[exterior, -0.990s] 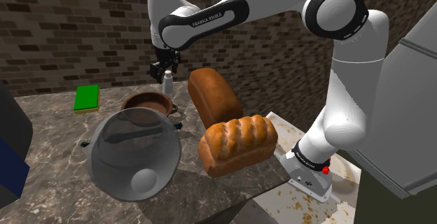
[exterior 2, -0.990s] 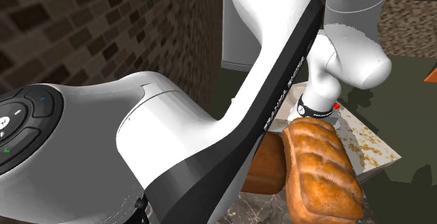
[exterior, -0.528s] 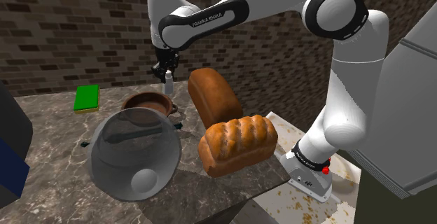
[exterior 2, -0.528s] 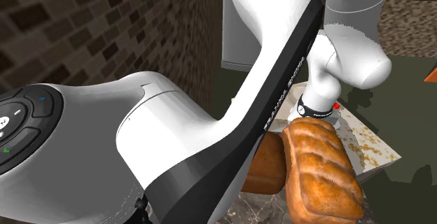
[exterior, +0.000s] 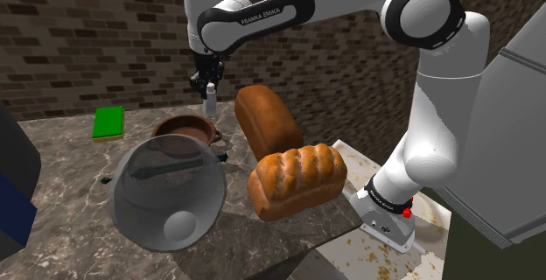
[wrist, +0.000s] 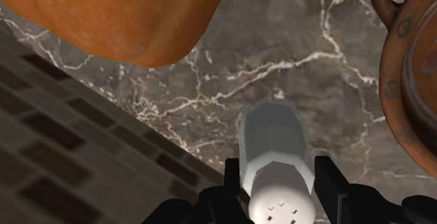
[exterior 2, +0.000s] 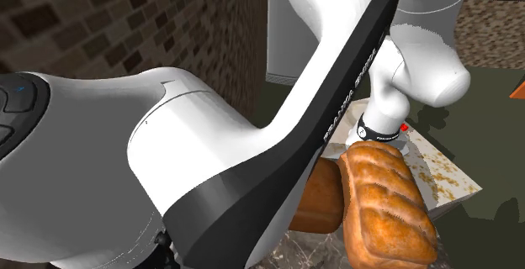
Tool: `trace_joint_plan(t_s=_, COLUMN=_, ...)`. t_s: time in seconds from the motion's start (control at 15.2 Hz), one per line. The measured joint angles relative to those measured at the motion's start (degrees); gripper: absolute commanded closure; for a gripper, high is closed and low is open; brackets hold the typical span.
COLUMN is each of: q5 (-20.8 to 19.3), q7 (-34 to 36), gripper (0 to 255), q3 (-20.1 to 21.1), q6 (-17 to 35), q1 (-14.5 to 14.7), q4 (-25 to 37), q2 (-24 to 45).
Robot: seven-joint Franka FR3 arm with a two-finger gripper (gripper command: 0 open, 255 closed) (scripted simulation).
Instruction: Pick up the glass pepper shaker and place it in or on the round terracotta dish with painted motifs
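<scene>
Probably "FRANKA EMIKA" on arm [exterior: 255,16]

The shaker [wrist: 274,161] is clasped in the hand [wrist: 278,172] over the surface [wrist: 210,82]; the dish [wrist: 412,68] lies just beside the hand, a loaf [wrist: 119,12] on its other side.

Bare marble counter [wrist: 231,68] lies open between the smooth brown loaf [exterior: 267,121] and the terracotta dish [exterior: 182,129], with the brick wall [exterior: 87,42] close behind.

Colours: pepper shaker [wrist: 275,163] pale grey, white cap; fingers [wrist: 330,184] black; dish [exterior: 184,129] reddish-brown; tabletop [wrist: 280,54] dark grey marble, white veins; front loaf [exterior: 297,180] golden-brown; sponge [exterior: 108,122] green; brick wall [exterior: 79,42] dark brown.
</scene>
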Motion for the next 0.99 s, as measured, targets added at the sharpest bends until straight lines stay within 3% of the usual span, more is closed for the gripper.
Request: trace_joint_plan(t_s=0.99, q5=1.56, q7=-1.80, gripper=255, q3=0.61, q6=-9.99, q1=-0.05, q4=6.92, q2=-3.31)
